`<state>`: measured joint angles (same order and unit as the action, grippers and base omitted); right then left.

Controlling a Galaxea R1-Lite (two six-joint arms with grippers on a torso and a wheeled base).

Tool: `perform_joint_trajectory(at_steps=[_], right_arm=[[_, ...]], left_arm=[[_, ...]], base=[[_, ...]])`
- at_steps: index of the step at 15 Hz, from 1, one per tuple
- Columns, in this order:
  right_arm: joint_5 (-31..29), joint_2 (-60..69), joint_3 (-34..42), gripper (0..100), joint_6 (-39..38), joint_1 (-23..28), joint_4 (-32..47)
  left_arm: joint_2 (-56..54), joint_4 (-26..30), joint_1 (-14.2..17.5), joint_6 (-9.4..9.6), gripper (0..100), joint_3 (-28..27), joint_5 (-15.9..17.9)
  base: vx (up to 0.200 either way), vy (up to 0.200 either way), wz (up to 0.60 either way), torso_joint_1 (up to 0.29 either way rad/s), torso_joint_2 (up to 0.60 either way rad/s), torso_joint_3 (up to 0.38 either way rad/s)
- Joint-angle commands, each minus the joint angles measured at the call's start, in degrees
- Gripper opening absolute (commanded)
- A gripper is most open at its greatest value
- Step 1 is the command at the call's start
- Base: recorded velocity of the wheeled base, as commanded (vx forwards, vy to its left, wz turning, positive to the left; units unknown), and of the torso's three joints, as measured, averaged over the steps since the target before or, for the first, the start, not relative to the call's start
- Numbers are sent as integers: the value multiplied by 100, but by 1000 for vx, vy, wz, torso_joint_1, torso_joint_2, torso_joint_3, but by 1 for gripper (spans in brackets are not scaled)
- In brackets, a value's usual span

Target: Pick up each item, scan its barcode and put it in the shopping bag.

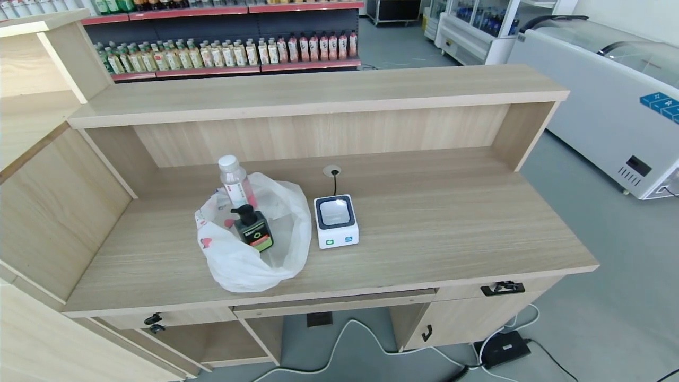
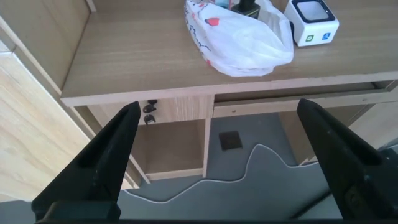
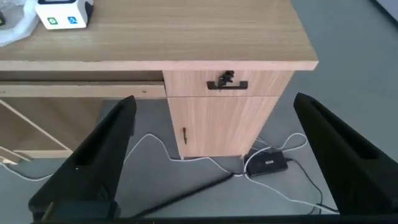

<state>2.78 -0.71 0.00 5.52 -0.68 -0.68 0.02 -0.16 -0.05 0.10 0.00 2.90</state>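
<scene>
Fingers gape on left gripper (image 2: 217, 106) and right gripper (image 3: 214, 99).

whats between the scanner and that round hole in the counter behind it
A short black cable runs from the scanner back into the hole; the rest of that stretch is bare counter. The head view shows this.

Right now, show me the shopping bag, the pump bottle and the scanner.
shopping bag (image 1: 241, 268), head view, on its white front fold.
pump bottle (image 1: 254, 232), head view, on its dark body.
scanner (image 1: 337, 236), head view, on its white front face.
</scene>
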Motion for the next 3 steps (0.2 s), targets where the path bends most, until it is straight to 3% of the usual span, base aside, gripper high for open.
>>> perform_joint_trajectory(at_steps=[1,3], right_arm=[[3,53,0,100,10,-2,-2],[3,53,0,100,10,-2,-2]], left_arm=[[-2,-2,-4,-1,100,0,0],[-2,-2,5,-1,100,0,0]], base=[[0,0,0,0,0,0],[0,0,0,0,0,0]])
